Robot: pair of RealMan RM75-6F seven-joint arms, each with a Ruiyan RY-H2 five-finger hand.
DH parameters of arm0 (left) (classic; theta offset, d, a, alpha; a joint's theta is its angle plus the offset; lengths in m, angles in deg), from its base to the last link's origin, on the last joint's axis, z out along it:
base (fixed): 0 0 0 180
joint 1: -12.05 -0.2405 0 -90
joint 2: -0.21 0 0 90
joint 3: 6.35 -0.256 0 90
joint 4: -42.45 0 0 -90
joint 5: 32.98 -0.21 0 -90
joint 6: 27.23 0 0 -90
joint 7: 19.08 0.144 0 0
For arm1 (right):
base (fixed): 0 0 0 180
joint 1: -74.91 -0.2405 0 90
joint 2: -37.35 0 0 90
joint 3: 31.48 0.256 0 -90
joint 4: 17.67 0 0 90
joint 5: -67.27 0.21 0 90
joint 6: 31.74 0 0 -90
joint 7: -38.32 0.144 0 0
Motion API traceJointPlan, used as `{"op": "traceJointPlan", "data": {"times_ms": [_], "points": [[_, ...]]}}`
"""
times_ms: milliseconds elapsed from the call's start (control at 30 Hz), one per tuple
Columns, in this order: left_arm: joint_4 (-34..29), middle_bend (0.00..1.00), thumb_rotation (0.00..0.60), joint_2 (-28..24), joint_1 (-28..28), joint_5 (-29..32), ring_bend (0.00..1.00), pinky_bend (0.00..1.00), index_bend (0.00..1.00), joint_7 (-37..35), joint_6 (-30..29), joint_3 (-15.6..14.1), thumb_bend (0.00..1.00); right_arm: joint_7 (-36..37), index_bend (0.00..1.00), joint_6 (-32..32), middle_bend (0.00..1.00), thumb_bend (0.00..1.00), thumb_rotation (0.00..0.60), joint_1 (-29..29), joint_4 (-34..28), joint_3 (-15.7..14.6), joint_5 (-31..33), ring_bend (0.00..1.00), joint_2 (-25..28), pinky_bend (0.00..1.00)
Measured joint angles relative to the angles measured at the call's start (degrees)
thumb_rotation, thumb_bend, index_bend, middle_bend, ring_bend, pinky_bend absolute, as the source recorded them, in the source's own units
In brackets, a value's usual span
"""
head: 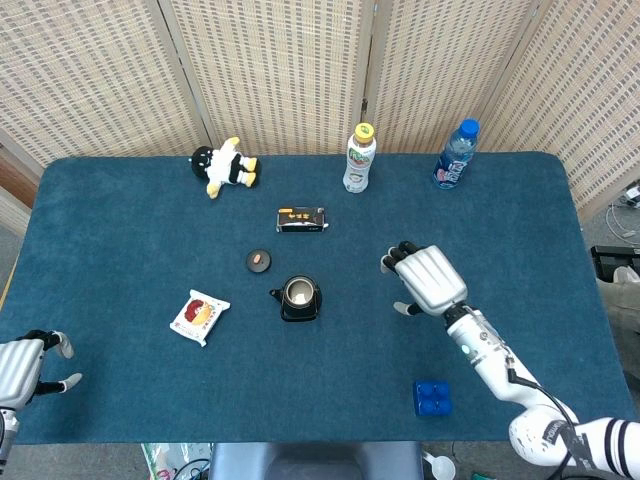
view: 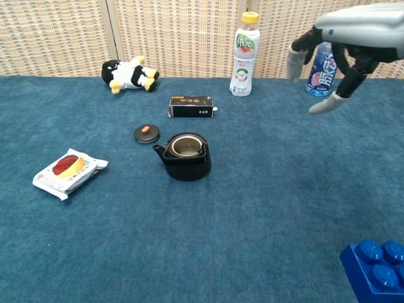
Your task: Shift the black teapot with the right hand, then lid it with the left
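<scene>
The right hand (head: 428,280) is hovering over the blue tabletop (head: 120,220), off to the right of the black teapot (head: 298,298), and it is gripping nothing; its fingers (view: 295,63) are spread apart and hanging loosely downward. The teapot is sitting uncovered near the middle of the tabletop, spout pointing left. Its lid (head: 258,260) is lying flat just up and to the left of it, close by but not touching. Down at the near left edge, the left hand (head: 22,366) is hovering with nothing in it, fingers slightly parted. A snack packet (head: 199,316) is lying left of the teapot, a small black box (head: 301,219) is lying beyond it, and a blue block (head: 431,397) is sitting near the front edge.
</scene>
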Motion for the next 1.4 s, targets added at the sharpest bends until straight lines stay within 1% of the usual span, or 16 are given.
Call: {"op": "traceJointPlan", "data": {"times_ms": [300, 600, 1167, 1400], "points": [[-0.2, 0.53, 0.6, -0.6, -0.3, -0.1, 0.38, 0.48, 0.57, -1.0, -0.7, 0.2, 0.11, -5.5, 0.4, 2.8, 0.36, 0.08, 0.6, -8.8, 1.0, 0.6, 9.3, 0.26, -4.9, 0.56], [-0.3, 0.53, 0.6, -1.5, -0.8, -0.2, 0.38, 0.48, 0.57, -2.5, -1.7, 0.6, 0.11, -8.4, 0.4, 3.7, 0.36, 0.08, 0.6, -16.0, 3.8, -0.2, 15.9, 0.26, -10.0, 0.56], [-0.5, 0.53, 0.6, -3.3, -1.8, 0.4, 0.38, 0.48, 0.59, -5.3, -3.0, 1.2, 0.11, -6.6, 0.4, 8.2, 0.38, 0.08, 0.6, -26.0, 13.4, -2.9, 24.2, 0.28, -19.2, 0.56], [-0.4, 0.53, 0.6, -3.7, -2.0, 0.4, 0.38, 0.48, 0.59, -6.2, -3.1, 1.4, 0.11, -4.4, 0.4, 8.7, 0.43, 0.08, 0.6, -27.8, 15.7, -3.9, 24.4, 0.31, -21.5, 0.56]]}}
